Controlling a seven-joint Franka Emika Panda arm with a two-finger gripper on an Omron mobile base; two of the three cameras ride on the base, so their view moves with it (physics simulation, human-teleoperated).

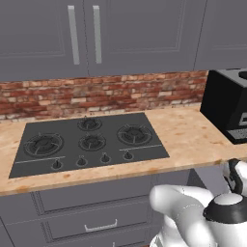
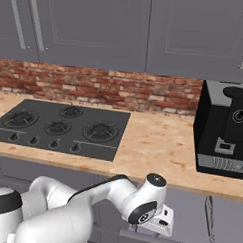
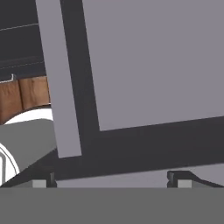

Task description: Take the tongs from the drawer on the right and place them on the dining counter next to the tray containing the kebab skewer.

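No writing can be read anywhere. The gripper (image 3: 112, 179), jaws spread wide and empty, hangs low over an open grey drawer below the counter (image 2: 152, 145), between the black hob (image 2: 63, 126) and coffee machine (image 2: 224, 130).

Dark-grey drawer (image 3: 148, 61) with plain flat bottom, close up, tilted in hand view, spanning twelve to four o'clock, open

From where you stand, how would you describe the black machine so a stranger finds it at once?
Follow the beige counter right from the black hob. The coffee machine stands at the brick wall, the one tall black box on the counter.
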